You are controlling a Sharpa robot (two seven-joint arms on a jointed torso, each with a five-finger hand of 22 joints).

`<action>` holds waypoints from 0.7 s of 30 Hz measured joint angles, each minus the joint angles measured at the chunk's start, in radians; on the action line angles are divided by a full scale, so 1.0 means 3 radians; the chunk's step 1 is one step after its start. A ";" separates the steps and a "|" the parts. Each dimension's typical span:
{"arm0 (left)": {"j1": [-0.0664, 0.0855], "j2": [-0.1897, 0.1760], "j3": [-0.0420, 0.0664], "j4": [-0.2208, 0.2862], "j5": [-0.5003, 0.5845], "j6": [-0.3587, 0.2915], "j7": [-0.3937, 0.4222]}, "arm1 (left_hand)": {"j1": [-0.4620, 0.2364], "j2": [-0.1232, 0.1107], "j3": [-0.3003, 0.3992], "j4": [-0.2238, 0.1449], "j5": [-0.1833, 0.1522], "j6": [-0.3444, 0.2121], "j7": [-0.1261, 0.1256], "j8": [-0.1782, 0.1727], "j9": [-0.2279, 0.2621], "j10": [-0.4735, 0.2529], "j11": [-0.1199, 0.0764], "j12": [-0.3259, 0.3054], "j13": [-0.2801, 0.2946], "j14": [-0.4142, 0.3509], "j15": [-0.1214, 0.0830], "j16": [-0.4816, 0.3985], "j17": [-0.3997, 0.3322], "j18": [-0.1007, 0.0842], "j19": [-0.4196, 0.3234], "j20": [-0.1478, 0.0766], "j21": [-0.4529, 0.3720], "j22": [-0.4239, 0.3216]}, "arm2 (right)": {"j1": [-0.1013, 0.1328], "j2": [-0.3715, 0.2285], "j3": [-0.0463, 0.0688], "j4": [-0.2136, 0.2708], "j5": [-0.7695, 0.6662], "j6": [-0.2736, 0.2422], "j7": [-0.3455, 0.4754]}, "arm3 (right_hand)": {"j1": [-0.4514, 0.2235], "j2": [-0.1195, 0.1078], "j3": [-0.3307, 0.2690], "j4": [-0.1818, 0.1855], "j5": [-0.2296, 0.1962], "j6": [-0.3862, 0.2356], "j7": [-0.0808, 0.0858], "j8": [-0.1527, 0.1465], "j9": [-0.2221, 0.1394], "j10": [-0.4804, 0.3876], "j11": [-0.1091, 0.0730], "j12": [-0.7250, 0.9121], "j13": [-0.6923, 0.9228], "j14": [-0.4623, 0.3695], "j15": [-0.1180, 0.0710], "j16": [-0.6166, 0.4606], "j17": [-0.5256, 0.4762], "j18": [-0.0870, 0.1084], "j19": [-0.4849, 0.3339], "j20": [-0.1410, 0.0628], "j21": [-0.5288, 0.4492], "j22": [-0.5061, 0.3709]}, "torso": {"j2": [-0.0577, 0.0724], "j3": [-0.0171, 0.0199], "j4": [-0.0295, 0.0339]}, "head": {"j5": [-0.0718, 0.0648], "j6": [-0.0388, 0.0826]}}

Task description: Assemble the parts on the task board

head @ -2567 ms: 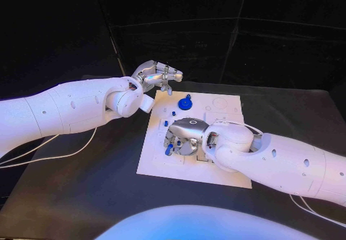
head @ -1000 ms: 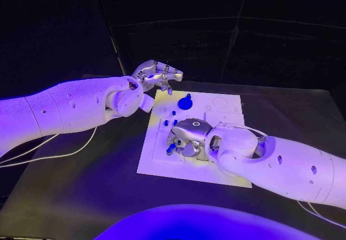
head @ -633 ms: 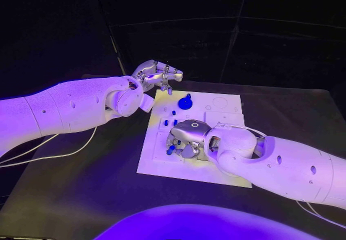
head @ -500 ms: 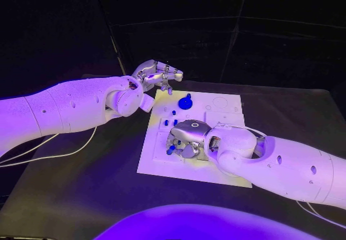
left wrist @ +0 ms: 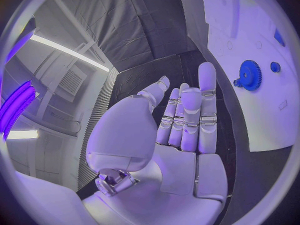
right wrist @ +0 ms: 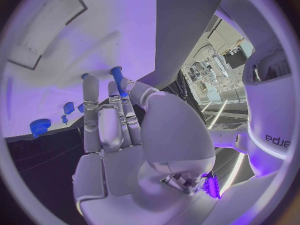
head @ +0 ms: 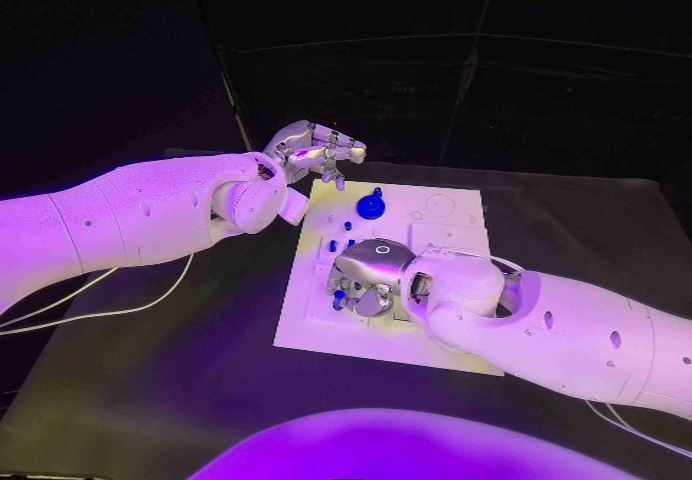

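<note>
White task board (head: pixel 378 335) lies mid-table, its long axis running away from the robot. Over its near-left part the right hand (head: pixel 369 277) pinches a small blue peg (right wrist: pixel 117 78) at the fingertips (peg's long axis roughly in line with the fingers, pointing toward the board). A blue gear (head: pixel 371 207) sits at the far end. Beyond that edge the left hand (head: pixel 316 149) hovers, fingers partly curled, holding nothing.

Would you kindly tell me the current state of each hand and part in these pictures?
Left silver hand: raised beyond the board's far edge, holding nothing.
Right silver hand: down over the white task board, fingers at a small blue peg.
Blue gear: lying flat on the board, untouched.
</note>
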 measured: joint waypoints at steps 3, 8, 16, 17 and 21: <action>0.0001 0.0000 0.0000 0.0001 0.0000 0.0000 -0.0001 | 0.0000 0.0000 0.0000 0.0000 0.0000 0.0000 0.0000 0.0000 0.0000 0.0000 0.0000 0.0000 0.0000 0.0000 0.0000 0.0000 0.0000 0.0000 0.0000 0.0000 0.0000 0.0000 | 0.0000 0.0026 0.0000 -0.0014 -0.0011 -0.0003 -0.0004 | -0.0067 -0.0046 -0.0028 0.0028 0.0026 -0.0108 0.0022 -0.0001 -0.0012 -0.0154 0.0025 -0.0086 -0.0021 -0.0005 0.0031 0.0000 -0.0022 0.0000 -0.0025 0.0025 0.0000 -0.0013 | 0.0000 0.0000 0.0001 | 0.0000 0.0000; 0.0002 -0.0001 0.0000 0.0002 0.0000 0.0000 -0.0003 | 0.0000 0.0000 0.0000 0.0000 0.0000 0.0000 0.0000 0.0000 0.0000 0.0000 0.0000 0.0000 0.0000 0.0000 0.0000 0.0000 0.0000 0.0000 0.0000 0.0000 0.0000 0.0000 | 0.0000 0.0043 -0.0001 -0.0028 -0.0014 -0.0006 -0.0006 | -0.0100 -0.0079 -0.0069 0.0040 0.0058 -0.0187 0.0031 -0.0001 -0.0013 -0.0271 0.0071 -0.0125 -0.0016 -0.0009 0.0051 -0.0026 -0.0073 0.0000 -0.0036 0.0036 -0.0025 -0.0032 | 0.0000 0.0000 0.0001 | 0.0004 0.0000; 0.0002 -0.0001 0.0000 0.0001 0.0000 0.0001 -0.0005 | 0.0000 0.0000 0.0000 0.0000 0.0000 0.0000 0.0000 0.0000 0.0000 0.0000 0.0000 0.0000 0.0000 0.0000 0.0000 0.0000 0.0000 0.0000 0.0000 0.0000 0.0000 0.0000 | 0.0000 0.0018 -0.0001 -0.0030 -0.0012 -0.0015 -0.0007 | -0.0113 -0.0093 -0.0087 0.0040 0.0074 -0.0201 0.0044 -0.0001 -0.0010 -0.0307 0.0071 -0.0126 -0.0015 -0.0006 0.0054 -0.0029 -0.0105 0.0000 -0.0048 0.0048 -0.0041 -0.0040 | 0.0000 0.0003 0.0001 | 0.0009 -0.0006; 0.0002 -0.0001 0.0000 0.0000 0.0000 0.0001 -0.0005 | 0.0000 0.0000 0.0000 0.0000 0.0000 0.0000 0.0000 0.0000 0.0000 0.0000 0.0000 0.0000 0.0000 0.0000 0.0000 0.0000 0.0000 0.0000 0.0000 0.0000 0.0000 0.0000 | 0.0000 0.0015 -0.0001 -0.0029 -0.0011 -0.0014 -0.0007 | -0.0113 -0.0093 -0.0095 0.0048 0.0074 -0.0201 0.0044 -0.0001 -0.0008 -0.0307 0.0071 -0.0126 -0.0011 -0.0006 0.0054 -0.0041 -0.0114 0.0000 -0.0048 0.0048 -0.0041 -0.0042 | 0.0000 0.0004 0.0001 | 0.0009 -0.0006; 0.0003 0.0000 0.0000 -0.0002 0.0000 0.0001 -0.0006 | 0.0000 0.0000 0.0000 0.0000 0.0000 0.0000 0.0000 0.0000 0.0000 0.0000 0.0000 0.0000 0.0000 0.0000 0.0000 0.0000 0.0000 0.0000 0.0000 0.0000 0.0000 0.0000 | -0.0001 0.0011 -0.0001 -0.0024 -0.0004 -0.0011 -0.0007 | -0.0113 -0.0093 -0.0102 0.0042 0.0092 -0.0178 0.0042 0.0010 0.0005 -0.0306 0.0071 -0.0102 -0.0002 -0.0006 0.0054 -0.0042 -0.0103 0.0000 -0.0038 0.0057 -0.0041 -0.0046 | -0.0001 0.0004 0.0001 | 0.0010 -0.0010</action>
